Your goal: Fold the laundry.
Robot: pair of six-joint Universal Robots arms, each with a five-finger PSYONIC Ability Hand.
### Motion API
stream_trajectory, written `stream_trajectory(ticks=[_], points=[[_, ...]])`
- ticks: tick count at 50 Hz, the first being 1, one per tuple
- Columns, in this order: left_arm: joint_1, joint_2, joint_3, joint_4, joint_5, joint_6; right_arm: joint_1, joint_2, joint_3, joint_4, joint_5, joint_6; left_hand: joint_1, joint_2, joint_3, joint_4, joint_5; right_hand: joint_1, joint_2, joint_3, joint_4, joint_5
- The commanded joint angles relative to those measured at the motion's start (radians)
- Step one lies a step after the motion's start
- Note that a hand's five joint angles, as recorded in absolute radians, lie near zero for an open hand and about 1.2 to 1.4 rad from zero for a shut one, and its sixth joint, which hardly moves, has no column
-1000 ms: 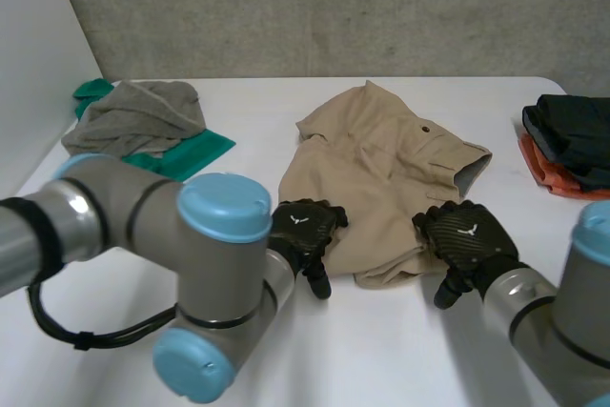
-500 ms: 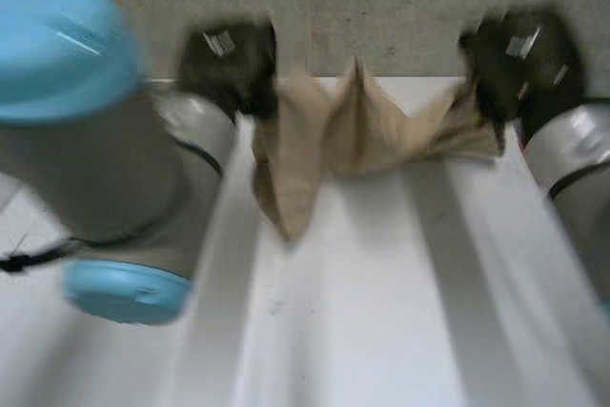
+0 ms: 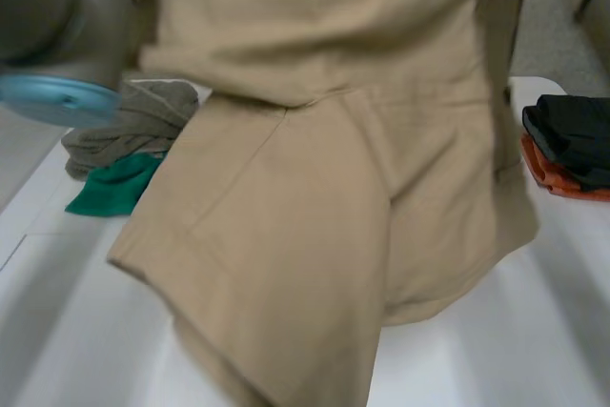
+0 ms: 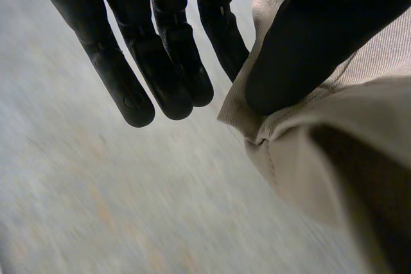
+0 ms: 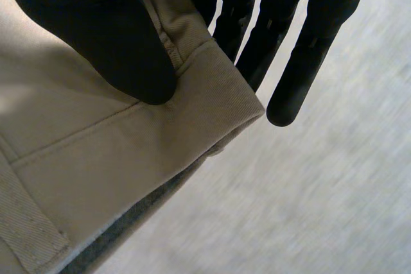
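Tan shorts hang spread in the air in the head view, held high between my two arms, their lower edge close above the white table. In the left wrist view my left hand pinches one top corner of the shorts with its thumb against the fingers. In the right wrist view my right hand pinches the other top corner of the shorts at its hem, thumb on the cloth, fingers behind it.
A grey cloth lies over a green cloth at the table's far left. A dark garment sits on an orange one at the far right. My left arm hangs high at the left.
Both hands went from resting open at the near edge of the shorts to pinching them. They have raised the shorts off the table, and the cloth now hangs spread near the head camera.
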Motion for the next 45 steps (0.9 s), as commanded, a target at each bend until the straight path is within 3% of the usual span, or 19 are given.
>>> stream_trajectory(ticks=[1, 4, 6, 7, 8, 9, 10, 11, 18, 25, 34, 39, 45], points=[[0.034, -0.323, 0.119, 0.01, 0.081, 0.019, 0.011, 0.258, 0.008, -0.104, 0.036, 0.057, 0.257, 0.199, 0.203, 0.195, 0.242, 0.33, 0.23, 0.208, 0.199, 0.234], [0.059, -0.453, 0.179, 0.048, 0.119, 0.03, 0.022, 0.359, -0.009, -0.188, 0.039, 0.06, 0.257, 0.199, 0.203, 0.195, 0.242, 0.325, 0.225, 0.203, 0.194, 0.229], [0.069, -0.545, 0.223, 0.092, 0.158, 0.03, 0.028, 0.418, -0.03, -0.233, 0.036, 0.058, 0.257, 0.199, 0.203, 0.195, 0.242, -0.23, -0.33, -0.352, -0.361, -0.326], [0.072, -0.573, 0.239, 0.105, 0.169, 0.03, 0.034, 0.476, -0.061, -0.265, 0.032, 0.055, 0.257, 0.199, 0.203, 0.195, 0.242, -0.892, -0.992, -1.014, -1.023, -0.988], [0.076, -0.596, 0.255, 0.117, 0.179, 0.028, 0.037, 0.505, -0.079, -0.279, 0.03, 0.054, 0.139, 0.08, 0.084, 0.076, 0.124, -0.892, -0.992, -1.014, -1.023, -0.988], [0.077, -0.643, 0.298, 0.132, 0.182, 0.026, 0.037, 0.533, -0.099, -0.288, 0.03, 0.052, -0.578, -0.636, -0.632, -0.64, -0.593, -0.892, -0.992, -1.014, -1.023, -0.988], [0.077, -0.662, 0.321, 0.135, 0.182, 0.026, 0.037, 0.554, -0.119, -0.291, 0.033, 0.049, -0.907, -0.966, -0.962, -0.97, -0.922, -0.892, -0.992, -1.014, -1.023, -0.988], [0.077, -0.682, 0.347, 0.142, 0.178, 0.026, 0.036, 0.588, -0.161, -0.291, 0.038, 0.049, -0.964, -1.023, -1.019, -1.027, -0.979, -0.892, -0.992, -1.014, -1.023, -0.988], [0.077, -0.66, 0.338, 0.137, 0.121, 0.022, 0.025, 0.478, -0.124, -0.271, 0.044, 0.049, -0.943, -1.002, -0.998, -1.006, -0.958, -0.892, -0.992, -1.014, -1.023, -0.988], [0.045, -0.362, 0.037, 0.048, 0.057, 0.026, -0.012, 0.254, 0.053, -0.167, 0.015, 0.005, -0.881, -0.94, -0.936, -0.944, -0.896, -0.892, -0.992, -1.014, -1.023, -0.988], [-0.13, 0.037, -0.501, -0.071, 0.057, 0.028, -0.05, 0.099, 0.342, 0.032, -0.03, -0.161, -0.729, -0.787, -0.784, -0.791, -0.744, -0.892, -0.992, -1.014, -1.023, -0.988], [-0.22, 0.162, -0.732, -0.101, 0.063, 0.02, -0.052, 0.013, 0.543, 0.065, -0.051, -0.196, -0.673, -0.732, -0.728, -0.736, -0.688, -0.892, -0.992, -1.014, -1.023, -0.988], [-0.352, 0.211, -0.892, -0.075, 0.057, 0.014, -0.055, -0.021, 0.775, -0.012, -0.145, -0.247, -0.664, -0.723, -0.719, -0.727, -0.679, -0.753, -0.853, -0.875, -0.884, -0.849]])
